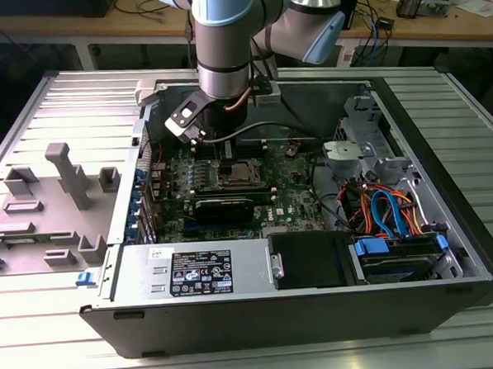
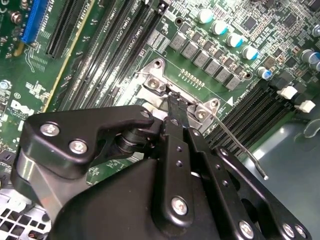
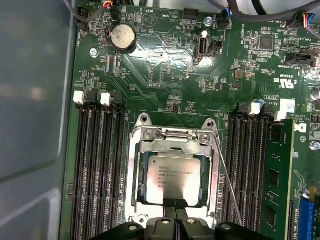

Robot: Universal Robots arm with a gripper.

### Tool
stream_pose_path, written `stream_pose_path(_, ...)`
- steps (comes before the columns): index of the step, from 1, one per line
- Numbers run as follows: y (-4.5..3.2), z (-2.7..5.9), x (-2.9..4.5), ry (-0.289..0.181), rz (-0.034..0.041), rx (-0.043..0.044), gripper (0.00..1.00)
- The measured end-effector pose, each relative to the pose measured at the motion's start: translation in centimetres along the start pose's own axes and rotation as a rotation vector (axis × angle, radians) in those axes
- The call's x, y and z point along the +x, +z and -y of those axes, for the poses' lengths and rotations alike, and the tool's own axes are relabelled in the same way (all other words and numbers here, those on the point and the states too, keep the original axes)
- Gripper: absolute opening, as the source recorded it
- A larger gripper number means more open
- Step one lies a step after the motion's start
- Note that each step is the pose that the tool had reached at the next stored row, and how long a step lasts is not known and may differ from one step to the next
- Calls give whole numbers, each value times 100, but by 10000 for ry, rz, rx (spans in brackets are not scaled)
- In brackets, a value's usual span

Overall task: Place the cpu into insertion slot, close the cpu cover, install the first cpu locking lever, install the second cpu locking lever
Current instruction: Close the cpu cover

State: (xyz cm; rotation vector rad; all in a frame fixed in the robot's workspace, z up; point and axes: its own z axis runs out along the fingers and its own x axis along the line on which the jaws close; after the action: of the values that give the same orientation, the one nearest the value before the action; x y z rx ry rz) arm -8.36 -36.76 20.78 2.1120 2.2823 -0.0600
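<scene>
Gripper (image 3: 175, 202) was closed and empty, tips at cover (image 3: 172, 145) edge beside cpu (image 3: 172, 177); loose lever (image 3: 227, 181) ran along cover's side.

The exterior view looked down slantwise from well back into the open case (image 1: 320, 321), while both wrist views hung close over the board (image 3: 165, 85) (first straight down, second obliquely past the gripper (image 2: 175, 107)), sharing the cover (image 3: 172, 145).

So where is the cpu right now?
In the first wrist view the cpu lies framed by the cpu cover on the green motherboard, between the two banks of memory slots.
</scene>
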Motion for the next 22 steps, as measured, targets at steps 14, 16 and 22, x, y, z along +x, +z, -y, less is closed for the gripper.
stream_pose_path(14,-57,-325,-25,-5,65,3,11)
stream_pose_path(16,-57,-325,-25,-4,65,4,11)
stream_pose_path(22,-57,-327,-24,-4,65,4,11)
